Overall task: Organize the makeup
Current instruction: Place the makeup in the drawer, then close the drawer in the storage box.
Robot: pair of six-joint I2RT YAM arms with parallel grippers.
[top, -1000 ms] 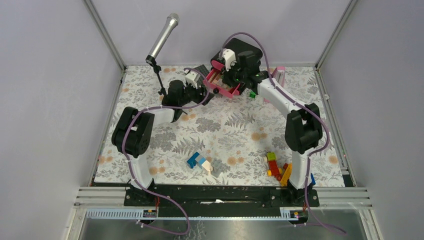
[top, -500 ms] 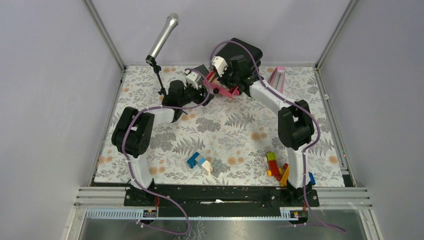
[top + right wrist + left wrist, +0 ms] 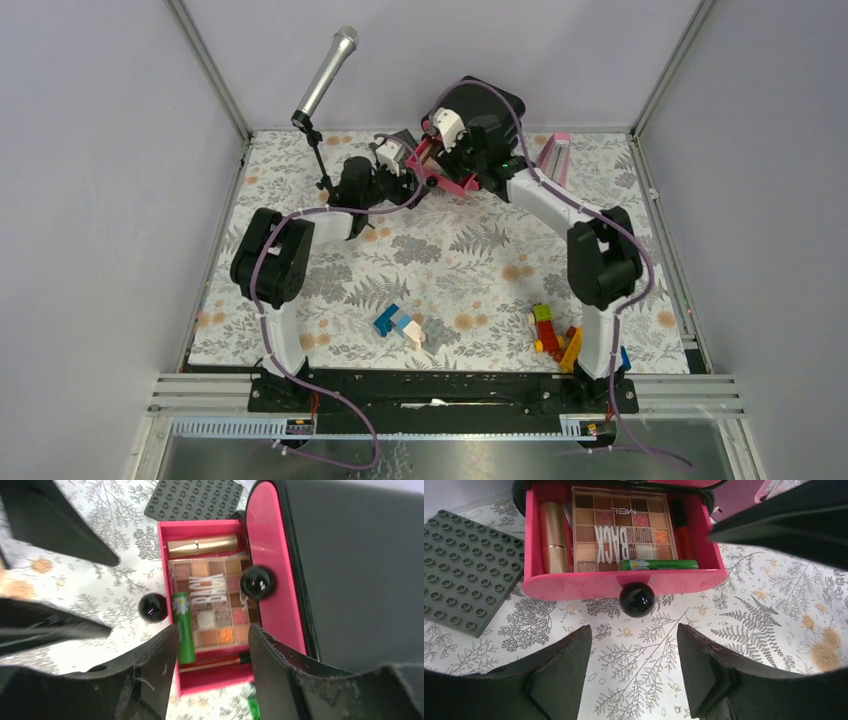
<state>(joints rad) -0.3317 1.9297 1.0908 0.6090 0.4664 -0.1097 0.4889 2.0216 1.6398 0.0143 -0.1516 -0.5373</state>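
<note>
My right gripper (image 3: 212, 630) has swung a little to the left over the pink drawer (image 3: 624, 586). Its jaws, nearly pressed together a second ago, now stand spread with nothing between them. My left arm has crept slightly toward the drawer front. The makeup lies in the drawer: the rose-gold lipstick (image 3: 553, 537) along one side, the brown palette (image 3: 624, 530) flat in the middle, a thin red pencil (image 3: 681, 527) along the other side, and a green tube (image 3: 659, 564) lying crosswise against the front wall, just behind the black knob (image 3: 637, 598). I judge that the next move turns on that knob. It sits straight ahead of my left gripper (image 3: 633, 642), centred on the gap between its spread, empty fingers. The drawer's sliding line runs directly away from that hand into the black cabinet (image 3: 360, 570). The left arm is nearer for a push; the right hangs above the contents and should lift clear first. The floral mat (image 3: 450, 270) before the drawer is flat, with a grey baseplate (image 3: 464, 565) just to its left.
</note>
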